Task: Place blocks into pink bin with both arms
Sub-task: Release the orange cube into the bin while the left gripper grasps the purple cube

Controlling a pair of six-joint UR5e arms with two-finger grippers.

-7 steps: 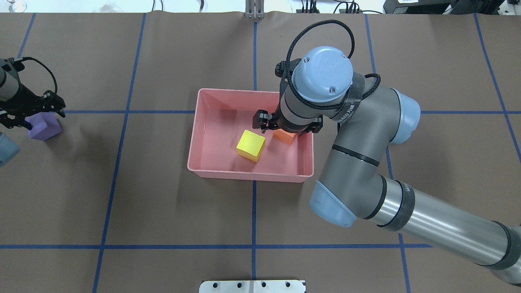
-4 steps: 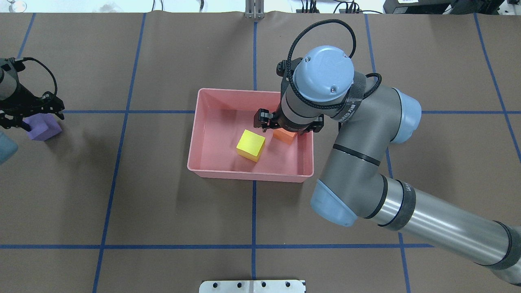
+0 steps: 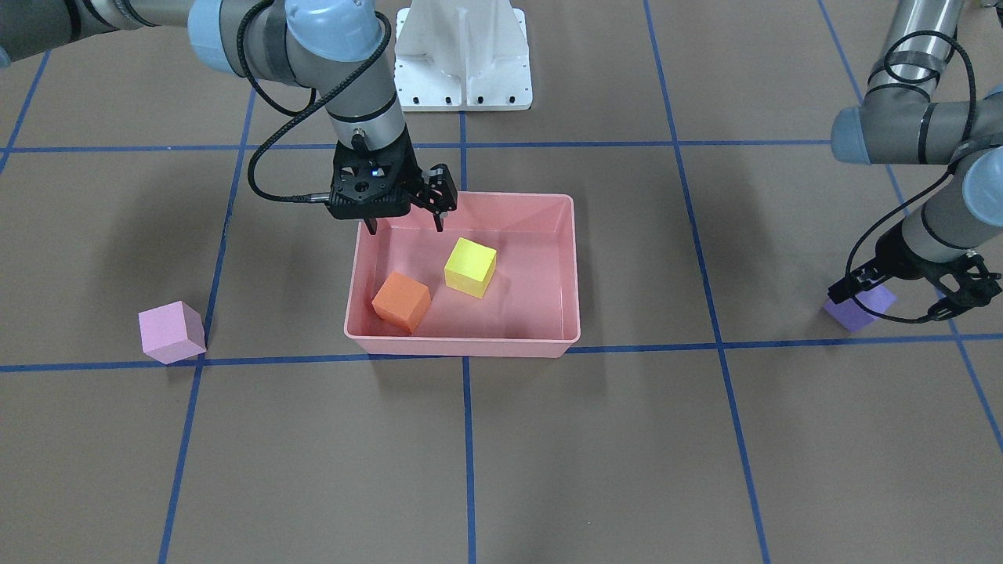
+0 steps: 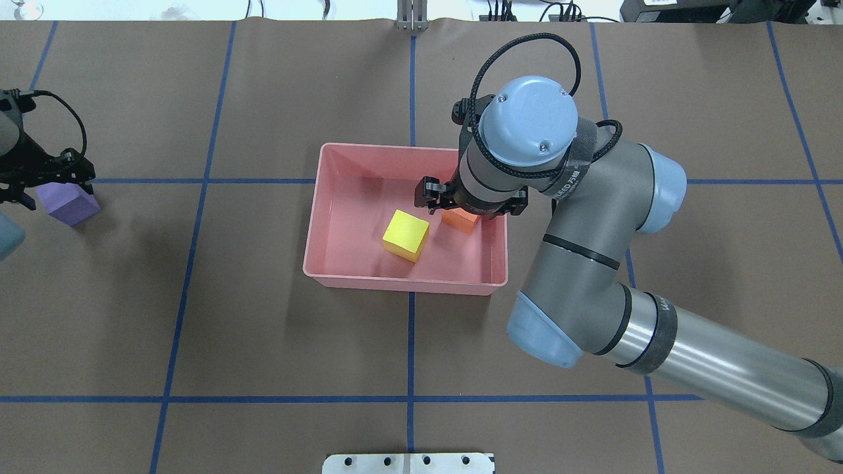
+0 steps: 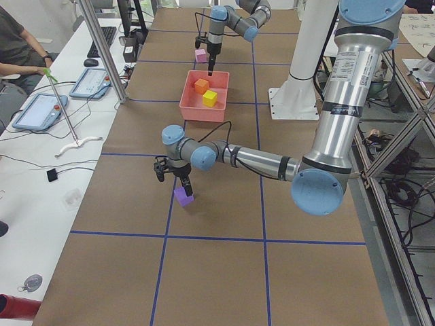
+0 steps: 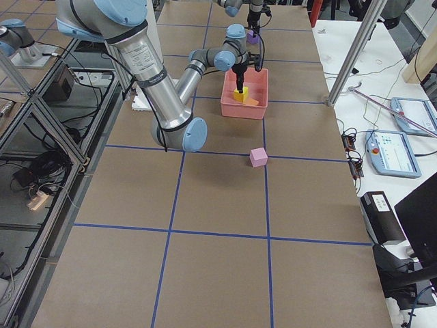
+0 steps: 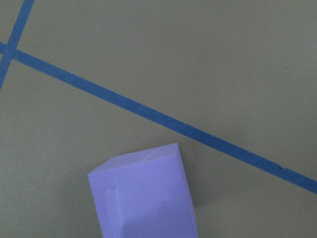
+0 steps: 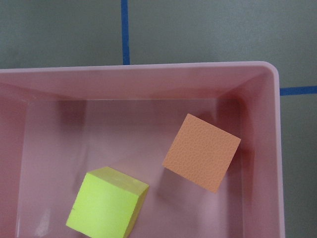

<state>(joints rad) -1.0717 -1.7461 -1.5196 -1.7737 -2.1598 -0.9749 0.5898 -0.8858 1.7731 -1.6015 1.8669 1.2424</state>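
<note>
The pink bin (image 3: pixel 462 341) sits mid-table and also shows in the overhead view (image 4: pixel 402 285). The orange block (image 3: pixel 401 302) and the yellow block (image 3: pixel 470 266) lie inside it. My right gripper (image 3: pixel 404 224) is open and empty above the bin's robot-side edge. The right wrist view shows both blocks, the orange one (image 8: pixel 202 151) near the bin's corner. The light pink block (image 3: pixel 171 332) rests on the table on the right arm's side, hidden overhead. The purple block (image 3: pixel 859 306) rests on the table at my left. My left gripper (image 3: pixel 893 304) is open just over it; the block fills the bottom of the left wrist view (image 7: pixel 146 198).
The white base pedestal (image 3: pixel 462 55) stands behind the bin. Blue tape lines (image 3: pixel 462 439) grid the brown table. The right arm's elbow (image 4: pixel 658 191) hangs over the table right of the bin. An operators' desk with tablets (image 5: pixel 41 109) runs along the far side.
My left gripper has drifted toward the overhead view's left edge, the purple block staying beside it. My right arm has shifted slightly to the right over the bin; the orange and yellow blocks have not moved.
</note>
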